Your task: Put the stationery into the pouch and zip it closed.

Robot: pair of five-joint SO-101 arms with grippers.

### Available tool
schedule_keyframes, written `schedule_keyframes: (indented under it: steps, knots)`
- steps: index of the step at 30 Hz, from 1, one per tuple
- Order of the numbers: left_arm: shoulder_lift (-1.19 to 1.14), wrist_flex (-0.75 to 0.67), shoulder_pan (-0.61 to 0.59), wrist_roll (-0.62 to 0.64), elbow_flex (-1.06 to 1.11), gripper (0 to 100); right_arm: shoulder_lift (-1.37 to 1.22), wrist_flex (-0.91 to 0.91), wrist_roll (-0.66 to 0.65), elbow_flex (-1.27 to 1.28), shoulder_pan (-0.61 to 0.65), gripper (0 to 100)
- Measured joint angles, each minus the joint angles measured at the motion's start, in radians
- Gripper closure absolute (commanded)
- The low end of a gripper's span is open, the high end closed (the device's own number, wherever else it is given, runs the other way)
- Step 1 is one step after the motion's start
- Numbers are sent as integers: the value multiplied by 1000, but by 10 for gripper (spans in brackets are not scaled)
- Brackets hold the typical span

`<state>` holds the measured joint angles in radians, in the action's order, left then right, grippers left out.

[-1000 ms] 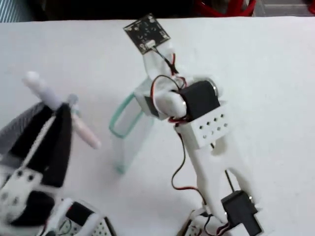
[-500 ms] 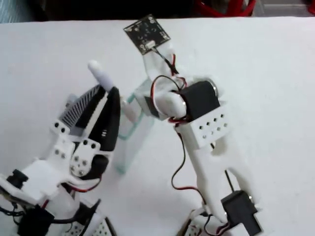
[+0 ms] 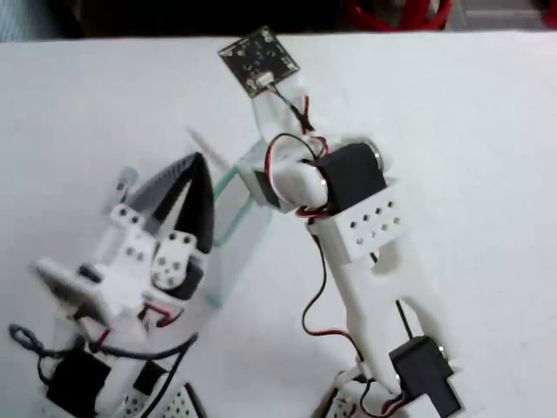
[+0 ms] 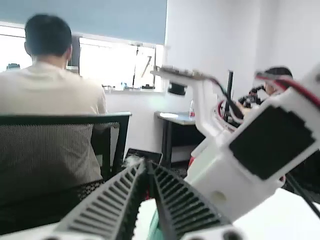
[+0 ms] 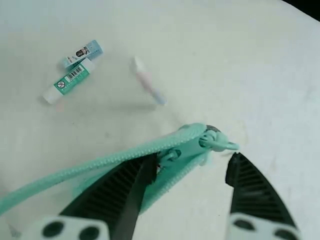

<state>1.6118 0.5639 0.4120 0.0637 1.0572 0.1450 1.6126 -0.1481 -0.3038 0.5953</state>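
Pouch (image 5: 187, 142) rim between wide right jaws, left jaws closed, two tubes (image 5: 69, 81) and pen (image 5: 148, 86) nearby

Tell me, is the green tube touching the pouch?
Apart. The right wrist view shows the green tube lying well away from the pouch, with bare table between them.

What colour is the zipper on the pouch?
The zipper is mint green. The right wrist view shows it best.

White plastic arms (image 3: 376, 279), black servo blocks (image 3: 355, 174), red-and-black cables (image 3: 315, 279), ribbed grey-and-black left hand (image 3: 197, 164)
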Motion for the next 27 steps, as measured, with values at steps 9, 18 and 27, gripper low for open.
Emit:
schedule_keyframes:
  steps: [9,18,27]
  knots:
    - [18,199,-94,-41,-160,976,5,0,0,2,-28,759]
    - [-84,331,-414,-63,-327,976,71,5,0,25,-130,796]
    - [-738,379,-477,-41,-525,975,95,-34,0,91,-130,803]
